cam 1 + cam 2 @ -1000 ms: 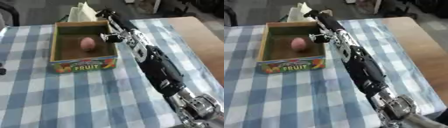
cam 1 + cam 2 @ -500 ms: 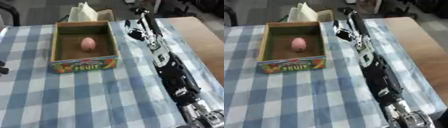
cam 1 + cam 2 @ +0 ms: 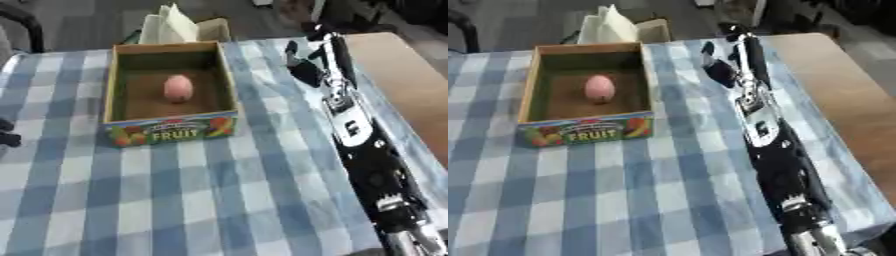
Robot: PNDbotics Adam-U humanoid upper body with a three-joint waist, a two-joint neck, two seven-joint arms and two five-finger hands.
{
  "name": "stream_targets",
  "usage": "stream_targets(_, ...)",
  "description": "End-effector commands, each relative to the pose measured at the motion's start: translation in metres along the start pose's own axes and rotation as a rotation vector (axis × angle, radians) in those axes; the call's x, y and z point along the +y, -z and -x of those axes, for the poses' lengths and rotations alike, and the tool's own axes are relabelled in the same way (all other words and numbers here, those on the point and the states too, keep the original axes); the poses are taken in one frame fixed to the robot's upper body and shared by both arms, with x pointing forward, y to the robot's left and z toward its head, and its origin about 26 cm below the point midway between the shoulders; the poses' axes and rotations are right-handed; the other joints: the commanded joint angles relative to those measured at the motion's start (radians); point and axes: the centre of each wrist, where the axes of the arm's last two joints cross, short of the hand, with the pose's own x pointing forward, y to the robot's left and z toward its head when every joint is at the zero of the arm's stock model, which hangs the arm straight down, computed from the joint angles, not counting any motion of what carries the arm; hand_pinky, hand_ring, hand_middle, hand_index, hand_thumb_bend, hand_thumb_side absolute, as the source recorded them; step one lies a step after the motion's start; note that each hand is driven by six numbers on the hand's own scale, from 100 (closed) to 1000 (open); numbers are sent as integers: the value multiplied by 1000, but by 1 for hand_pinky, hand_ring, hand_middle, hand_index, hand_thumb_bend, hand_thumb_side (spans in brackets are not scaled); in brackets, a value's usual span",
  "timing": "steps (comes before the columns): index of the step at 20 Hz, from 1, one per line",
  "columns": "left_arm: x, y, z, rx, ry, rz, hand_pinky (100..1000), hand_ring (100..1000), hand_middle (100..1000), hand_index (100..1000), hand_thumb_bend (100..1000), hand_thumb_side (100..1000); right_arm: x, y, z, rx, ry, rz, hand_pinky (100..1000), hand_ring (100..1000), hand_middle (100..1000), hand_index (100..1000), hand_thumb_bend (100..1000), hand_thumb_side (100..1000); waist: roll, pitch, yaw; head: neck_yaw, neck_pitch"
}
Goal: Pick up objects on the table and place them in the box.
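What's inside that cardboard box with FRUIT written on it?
One pink egg-shaped object lies on the floor of the cardboard fruit box. The near wall hides the floor strip right behind it.

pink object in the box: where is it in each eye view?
Left eye view: pink object sits upper left of centre, on the box floor.
Right eye view: same object, further left.
Shared landmark: the FRUIT label on the box front, just below it.
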Motion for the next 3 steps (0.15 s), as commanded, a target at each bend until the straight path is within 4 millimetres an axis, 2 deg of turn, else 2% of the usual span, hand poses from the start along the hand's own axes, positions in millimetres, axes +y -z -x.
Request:
stream_targets(1, 6, 1, -6, -18, 17, -10, 690, 483, 522, 569, 100, 860, -20, 7, -6, -16, 30, 44, 559, 784, 745, 823, 100, 222, 1, -17, -2, 5, -7)
stream_targets(3, 6, 0, -6, -17, 18, -9, 689, 483, 521, 569, 100, 860, -23, 6, -3, -6, 56, 45, 559, 785, 744, 822, 100, 229, 1, -17, -3, 6, -5)
